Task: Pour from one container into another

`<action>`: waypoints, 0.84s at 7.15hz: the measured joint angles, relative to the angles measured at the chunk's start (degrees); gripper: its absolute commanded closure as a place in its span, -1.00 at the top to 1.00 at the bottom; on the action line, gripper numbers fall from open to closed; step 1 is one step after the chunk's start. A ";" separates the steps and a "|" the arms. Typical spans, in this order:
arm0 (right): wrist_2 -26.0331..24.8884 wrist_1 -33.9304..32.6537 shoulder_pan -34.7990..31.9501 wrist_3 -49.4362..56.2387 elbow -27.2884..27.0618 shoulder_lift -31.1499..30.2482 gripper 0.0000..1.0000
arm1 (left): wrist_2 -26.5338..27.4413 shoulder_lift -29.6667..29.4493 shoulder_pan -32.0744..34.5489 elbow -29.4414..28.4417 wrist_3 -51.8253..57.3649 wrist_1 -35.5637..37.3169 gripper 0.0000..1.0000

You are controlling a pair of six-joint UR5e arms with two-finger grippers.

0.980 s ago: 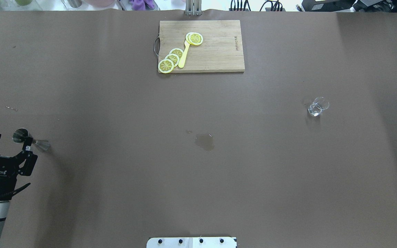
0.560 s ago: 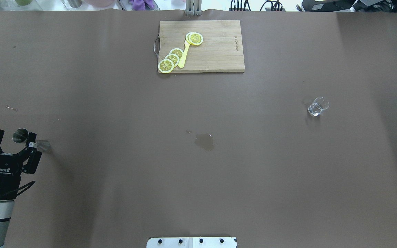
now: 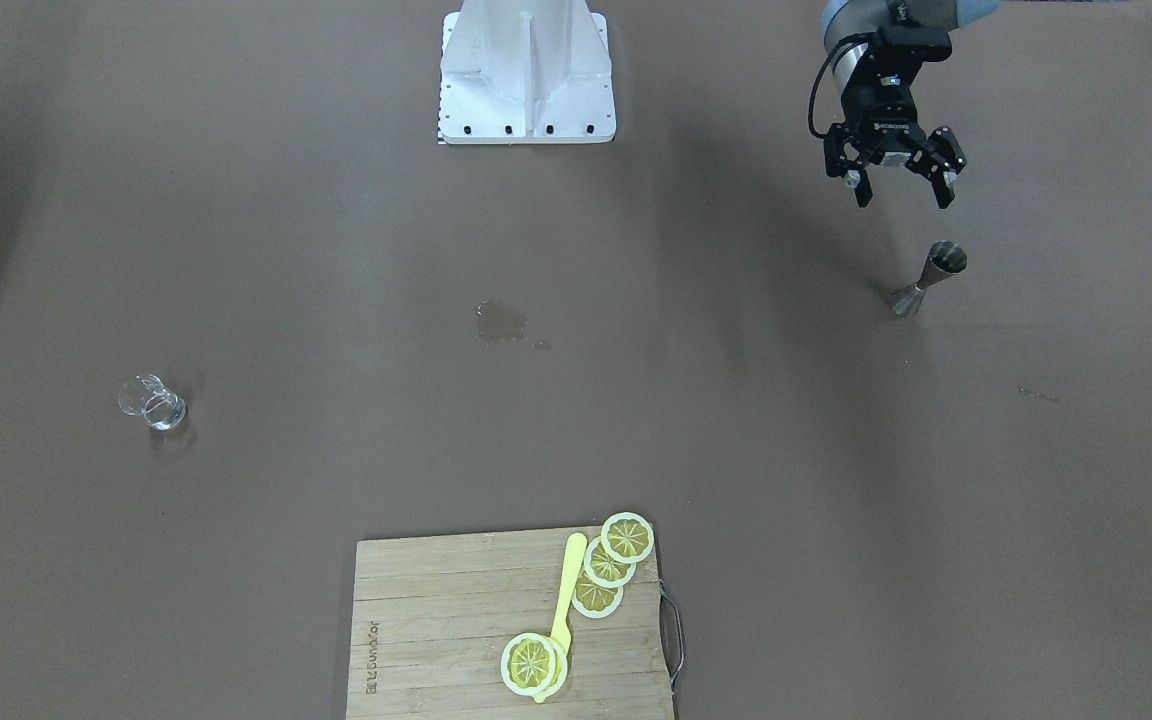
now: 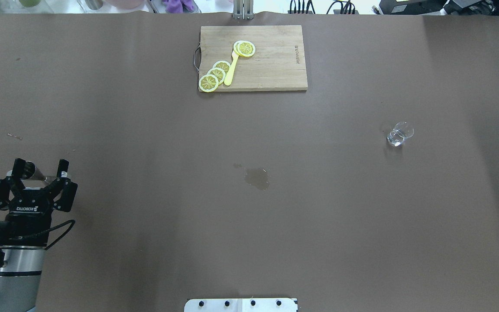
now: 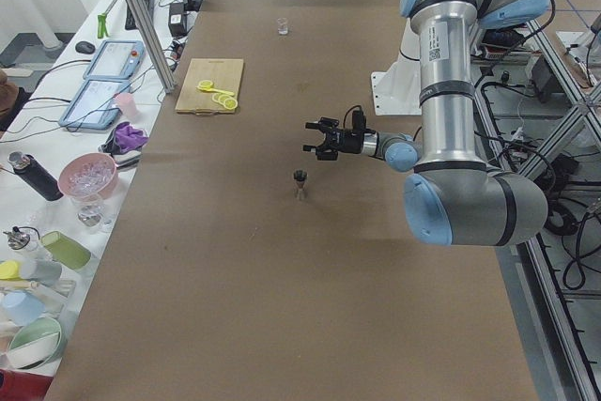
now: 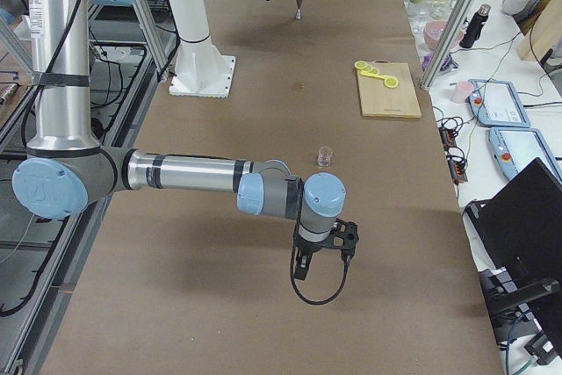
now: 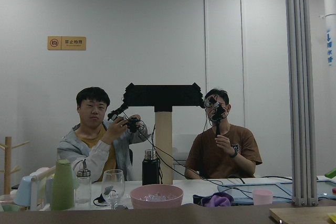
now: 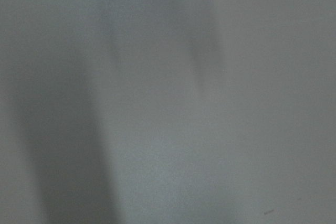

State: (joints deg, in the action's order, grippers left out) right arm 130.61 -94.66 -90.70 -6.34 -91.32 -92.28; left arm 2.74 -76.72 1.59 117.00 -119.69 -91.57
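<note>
Left gripper (image 3: 902, 198) hangs level above the table (image 3: 736, 450), fingers spread wide, nothing between them. Steel jigger (image 3: 928, 278) stands upright on the robot's left side, just beyond and below the fingertips, untouched. Small clear glass (image 3: 151, 403) stands on the robot's right side, well apart from the jigger. Right gripper (image 6: 323, 263) shows only in the side view; cannot tell how wide it stands. Wet patch (image 4: 257, 177) lies mid-table. Cutting board (image 4: 271, 60) at the far edge carries lemon slices (image 4: 215, 73).

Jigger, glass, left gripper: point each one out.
jigger (image 3: 927, 279), exterior front-facing view, on its narrow waist.
glass (image 4: 399, 134), overhead exterior view, on its clear body.
left gripper (image 3: 903, 196), exterior front-facing view, midway between its open fingertips.
</note>
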 measured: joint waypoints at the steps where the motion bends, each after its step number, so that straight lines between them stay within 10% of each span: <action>1: 0.02 0.00 0.00 -0.04 0.00 0.00 1.00 | -0.61 -2.39 0.07 -0.08 4.45 -0.34 0.99; 4: 0.08 0.00 0.00 -0.08 0.00 0.00 1.00 | -2.43 -6.15 0.15 -0.79 14.24 -4.27 0.99; 6: 0.09 0.00 0.00 -0.02 -0.06 0.00 1.00 | -8.23 -7.31 0.23 -1.70 34.69 -22.54 0.99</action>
State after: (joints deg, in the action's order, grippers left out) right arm 130.69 -94.66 -90.70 -6.36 -91.38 -92.28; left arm -5.49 -84.03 1.82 115.30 -85.00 -114.11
